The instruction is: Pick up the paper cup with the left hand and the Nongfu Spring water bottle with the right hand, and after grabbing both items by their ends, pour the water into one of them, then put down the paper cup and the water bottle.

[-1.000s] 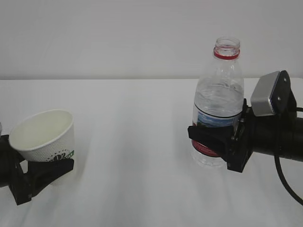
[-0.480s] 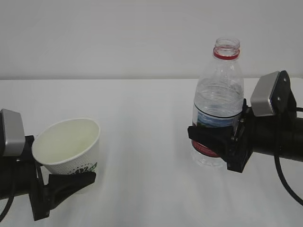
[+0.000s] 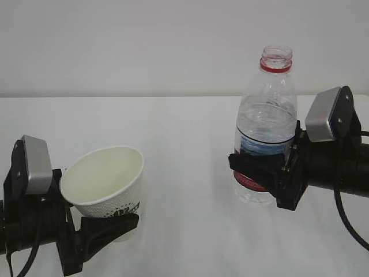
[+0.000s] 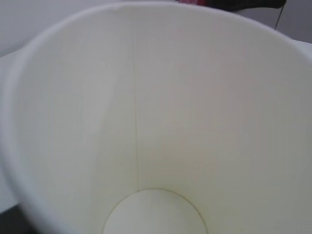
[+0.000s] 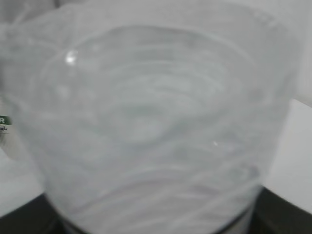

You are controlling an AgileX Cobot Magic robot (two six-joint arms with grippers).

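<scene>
The white paper cup [image 3: 106,182] is tilted, its mouth leaning toward the camera, and my left gripper [image 3: 112,224] is shut on its lower end at the lower left. In the left wrist view the cup's empty inside [image 4: 161,122] fills the frame and hides the jaws. The Nongfu Spring water bottle [image 3: 266,98] stands upright and uncapped with a red neck ring. My right gripper [image 3: 253,172] is shut on its lower part over the red label. Water [image 3: 265,118] fills the bottle to about the shoulder. The right wrist view shows mostly the blurred bottle [image 5: 156,126].
The white table [image 3: 184,144] runs back to a plain pale wall. Open tabletop lies between the cup and the bottle. Each arm carries a silver-grey plate [image 3: 326,118].
My left gripper has carried the cup to the right, toward the bottle, and more of the left arm has come into view. The right gripper and the bottle have stayed still.
</scene>
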